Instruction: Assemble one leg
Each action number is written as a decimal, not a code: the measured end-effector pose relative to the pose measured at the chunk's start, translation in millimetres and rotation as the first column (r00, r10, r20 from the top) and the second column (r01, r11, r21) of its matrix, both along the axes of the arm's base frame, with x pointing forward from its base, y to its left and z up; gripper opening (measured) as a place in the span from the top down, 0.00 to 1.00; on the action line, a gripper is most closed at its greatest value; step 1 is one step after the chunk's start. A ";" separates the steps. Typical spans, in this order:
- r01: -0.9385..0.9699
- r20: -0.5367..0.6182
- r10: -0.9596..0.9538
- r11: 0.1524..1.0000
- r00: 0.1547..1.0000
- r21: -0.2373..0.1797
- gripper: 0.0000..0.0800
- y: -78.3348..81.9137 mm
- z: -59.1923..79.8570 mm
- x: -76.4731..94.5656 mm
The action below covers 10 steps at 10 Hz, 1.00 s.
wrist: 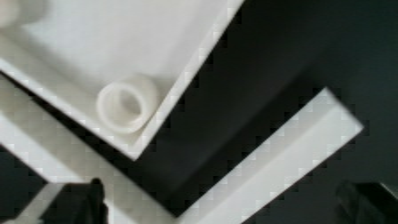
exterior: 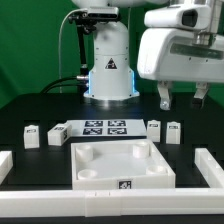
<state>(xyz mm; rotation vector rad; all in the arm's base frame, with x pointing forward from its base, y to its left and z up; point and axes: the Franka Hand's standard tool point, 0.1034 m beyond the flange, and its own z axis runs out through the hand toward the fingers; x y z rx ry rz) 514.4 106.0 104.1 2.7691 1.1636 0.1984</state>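
Four small white legs with marker tags are on the black table, three standing and one lying on its side. Two are at the exterior view's left (exterior: 30, 135) (exterior: 57, 134) and two at its right (exterior: 153, 128) (exterior: 174, 131). The white square tabletop (exterior: 120, 160) with corner holes lies in the front middle. My gripper (exterior: 181, 99) hangs open and empty, high above the front right corner of the rails. In the wrist view, my gripper (wrist: 214, 212) has its dark fingers wide apart with nothing between them. A tabletop corner (wrist: 89, 45) with its round hole (wrist: 125, 104) shows below. No leg shows in the wrist view.
The marker board (exterior: 105, 127) lies behind the tabletop, in front of the robot base (exterior: 108, 75). White rails border the work area at the left (exterior: 5, 165), right (exterior: 210, 168) and front (exterior: 100, 207). A rail corner (wrist: 267, 150) shows in the wrist view.
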 end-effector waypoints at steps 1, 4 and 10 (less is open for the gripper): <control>-0.093 -0.019 0.093 0.995 0.995 -0.021 0.19 -7.8 -2.8 -8.2; -0.396 -0.105 0.389 0.916 0.915 -0.062 0.19 -50.9 -18.5 -0.5; -0.555 -0.112 0.546 0.829 0.830 -0.069 0.19 -60.8 -25.1 -6.0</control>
